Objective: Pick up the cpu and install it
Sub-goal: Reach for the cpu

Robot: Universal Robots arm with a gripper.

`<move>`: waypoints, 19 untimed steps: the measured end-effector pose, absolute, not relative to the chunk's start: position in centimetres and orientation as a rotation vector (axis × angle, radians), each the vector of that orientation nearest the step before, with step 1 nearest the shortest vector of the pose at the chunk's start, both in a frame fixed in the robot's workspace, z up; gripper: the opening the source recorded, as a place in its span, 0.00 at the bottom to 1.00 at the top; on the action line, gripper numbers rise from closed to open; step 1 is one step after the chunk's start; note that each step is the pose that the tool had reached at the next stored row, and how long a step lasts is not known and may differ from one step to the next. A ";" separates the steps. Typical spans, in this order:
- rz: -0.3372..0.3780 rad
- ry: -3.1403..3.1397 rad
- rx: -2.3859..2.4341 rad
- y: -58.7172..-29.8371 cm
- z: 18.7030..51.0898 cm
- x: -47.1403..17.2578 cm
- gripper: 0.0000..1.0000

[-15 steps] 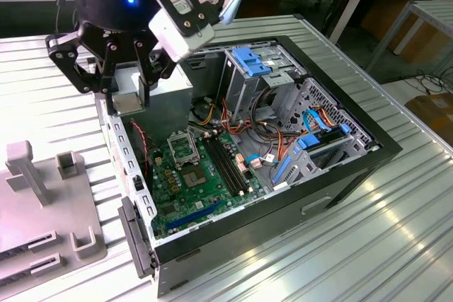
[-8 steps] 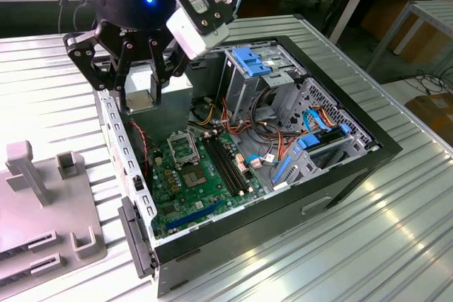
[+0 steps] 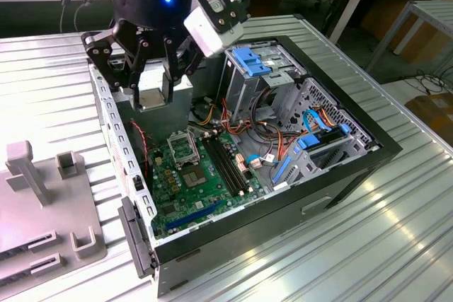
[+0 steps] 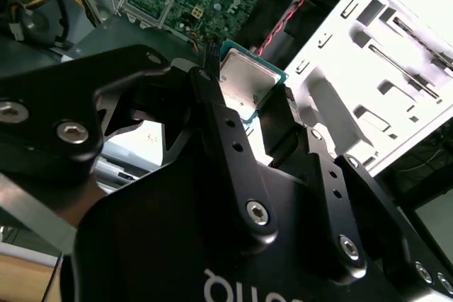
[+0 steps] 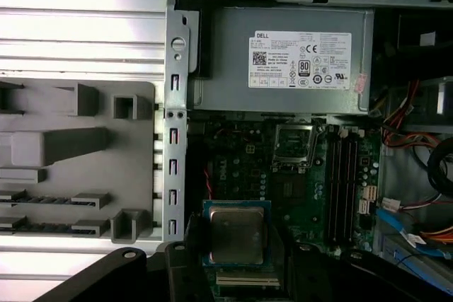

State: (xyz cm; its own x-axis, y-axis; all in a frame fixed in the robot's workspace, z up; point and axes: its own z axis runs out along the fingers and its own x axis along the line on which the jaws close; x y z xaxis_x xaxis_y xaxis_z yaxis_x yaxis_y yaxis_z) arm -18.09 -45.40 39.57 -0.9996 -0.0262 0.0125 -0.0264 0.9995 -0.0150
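Gripper is clamping the cpu by two opposite edges, with one finger pressing on each side. The other two edges are staying free. The metal top is facing the wrist cameras in both wrist views, and a thin green rim is showing all round it.

In the exterior view the gripper is hanging over the open case, close to the perforated side wall on the exterior view's left. The chip is hanging in the air, well above the motherboard and touching nothing but the fingers.

The socket is sitting apart from the chip, which is up by the power supply. The first wrist view is showing only low board parts in the stretch from chip to socket. The memory slots are running just beside the socket, on its side away from the wall.

A red and black wire pair is running down near the side wall, close under the gripper's side of the board. The drive cage and the cable bundle are sitting well apart, toward the exterior view's right.

Outside the wall, a grey tray is lying on the ribbed table, clear of the arm.
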 end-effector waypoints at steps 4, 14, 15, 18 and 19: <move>0.025 -3.129 0.041 -45.4 39.6 -17.0 0.47; 0.026 -3.129 0.041 -45.4 39.5 -13.9 0.47; 0.026 -3.129 0.041 -45.4 39.5 -13.6 0.47; 0.027 -3.129 0.041 -45.4 39.5 -12.6 0.47; 0.027 -3.129 0.041 -45.4 39.5 -12.1 0.47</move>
State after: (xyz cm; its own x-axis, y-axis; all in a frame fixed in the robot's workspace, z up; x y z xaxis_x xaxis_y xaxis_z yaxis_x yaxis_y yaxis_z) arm -12.13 -45.40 39.54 -0.9996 -0.0262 0.0126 -0.0265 0.9995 -0.0169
